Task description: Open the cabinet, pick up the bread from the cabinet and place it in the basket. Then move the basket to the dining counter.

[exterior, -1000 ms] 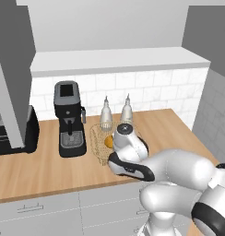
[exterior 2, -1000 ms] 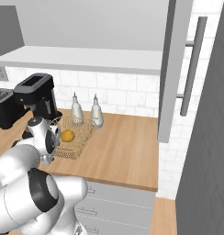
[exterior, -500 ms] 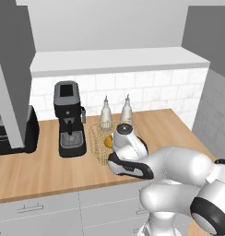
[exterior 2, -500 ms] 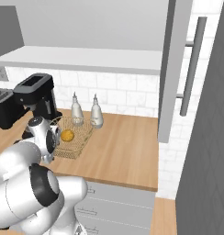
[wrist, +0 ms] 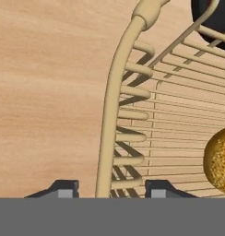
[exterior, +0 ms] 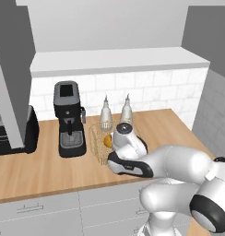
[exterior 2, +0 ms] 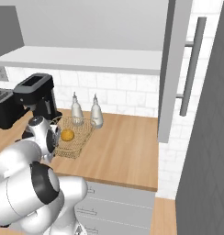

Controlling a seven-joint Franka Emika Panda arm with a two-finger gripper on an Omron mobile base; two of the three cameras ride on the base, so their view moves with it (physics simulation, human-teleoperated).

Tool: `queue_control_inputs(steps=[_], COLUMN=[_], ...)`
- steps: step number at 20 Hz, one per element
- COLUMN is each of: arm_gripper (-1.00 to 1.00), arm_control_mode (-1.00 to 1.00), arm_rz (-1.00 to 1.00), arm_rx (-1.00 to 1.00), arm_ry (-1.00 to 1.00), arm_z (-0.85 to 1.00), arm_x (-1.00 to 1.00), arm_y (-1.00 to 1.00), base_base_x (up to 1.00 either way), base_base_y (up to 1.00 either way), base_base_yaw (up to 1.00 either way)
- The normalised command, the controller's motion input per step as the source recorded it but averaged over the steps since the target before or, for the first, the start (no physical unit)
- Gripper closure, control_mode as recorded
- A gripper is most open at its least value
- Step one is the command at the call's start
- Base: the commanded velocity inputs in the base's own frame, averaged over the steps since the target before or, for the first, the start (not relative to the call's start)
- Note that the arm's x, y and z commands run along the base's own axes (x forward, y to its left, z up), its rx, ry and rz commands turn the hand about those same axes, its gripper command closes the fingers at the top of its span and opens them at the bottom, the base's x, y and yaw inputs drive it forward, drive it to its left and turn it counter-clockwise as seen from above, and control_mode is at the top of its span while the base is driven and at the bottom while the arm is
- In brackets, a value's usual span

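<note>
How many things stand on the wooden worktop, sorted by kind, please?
Coffee machine: 1
Toaster: 1
Glass bottles: 2
Wire basket, the bread roll lying in it: 1
Bread roll: 1
Total: 6

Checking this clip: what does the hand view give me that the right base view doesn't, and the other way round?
Hand view: the gripper straddling the basket rim, one fingertip on each side, jaws not visibly touching it.

Right base view: the open cabinet door with its bar handle, two bottles, coffee machine, drawers below.

Both: the bread lying inside the basket on the wooden worktop.
</note>
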Motion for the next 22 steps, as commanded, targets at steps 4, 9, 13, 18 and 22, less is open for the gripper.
queue_control_inputs(steps=[4, 9, 13, 18, 22], arm_gripper=[1.00, 1.00, 1.00, 1.00, 1.00], arm_control_mode=[-1.00, -1.00, -1.00, -1.00, -1.00], arm_rz=[0.01, 0.00, 0.00, 0.00, 0.00], arm_rx=[0.00, 0.00, 0.00, 0.00, 0.00], arm_ry=[0.00, 0.00, 0.00, -0.08, -0.16], arm_z=[0.00, 0.07, 0.20, 0.67, 0.64], arm_x=[-0.05, -0.37, -0.50, -0.70, -0.47], arm_y=[-0.21, -0.07, 0.00, -0.13, -0.46], base_base_x=[0.00, 0.00, 0.00, 0.00, 0.00], base_base_y=[0.00, 0.00, 0.00, 0.00, 0.00], base_base_yaw=[0.00, 0.00, 0.00, 0.00, 0.00])
